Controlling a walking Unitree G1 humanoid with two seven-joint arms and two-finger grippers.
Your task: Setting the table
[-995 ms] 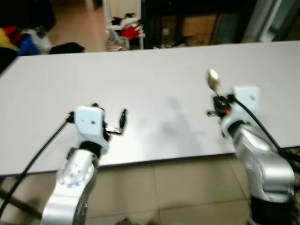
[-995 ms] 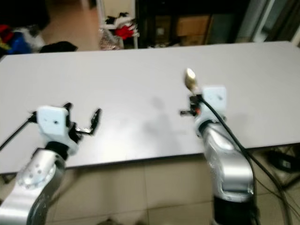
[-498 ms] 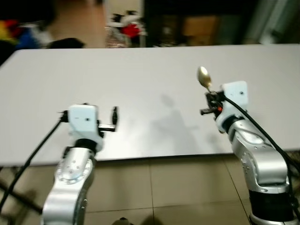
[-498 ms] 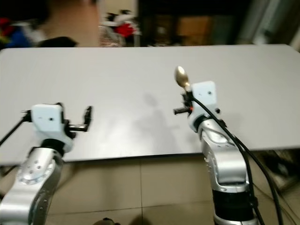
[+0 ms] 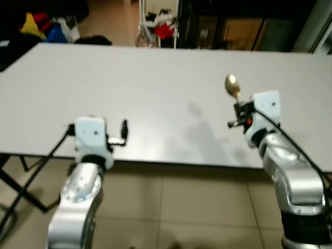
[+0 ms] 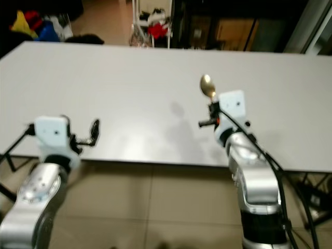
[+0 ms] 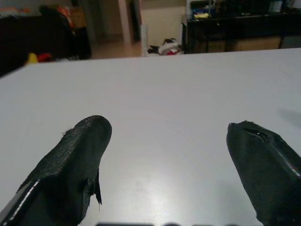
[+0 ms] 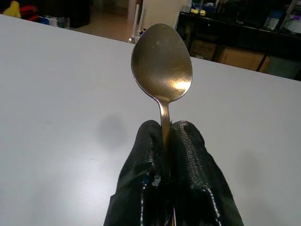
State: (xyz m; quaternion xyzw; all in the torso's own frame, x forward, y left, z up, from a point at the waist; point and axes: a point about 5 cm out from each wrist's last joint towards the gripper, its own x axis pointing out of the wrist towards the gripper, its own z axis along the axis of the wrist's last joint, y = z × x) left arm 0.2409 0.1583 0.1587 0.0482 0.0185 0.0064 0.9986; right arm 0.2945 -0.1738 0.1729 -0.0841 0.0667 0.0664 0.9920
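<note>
A gold-coloured metal spoon point(image 8: 162, 66) sticks up bowl-first out of my right gripper point(image 8: 164, 136), which is shut on its handle. In the left eye view the spoon point(image 5: 232, 86) stands above the near right part of the large white table point(image 5: 155, 83). My left gripper point(image 5: 123, 134) hovers over the table's near edge at the left, open, with nothing between its black fingers point(image 7: 75, 155).
Tiled floor point(image 5: 181, 207) lies below the table's near edge. Beyond the far edge are dark shelving with cardboard boxes point(image 5: 244, 31), a white rack holding red items point(image 5: 163, 28), and coloured clutter point(image 5: 36, 26) at the far left.
The whole picture shifted, so the camera moved; more floor now shows below the table's near edge. Both arms keep their poses, the spoon still held upright.
</note>
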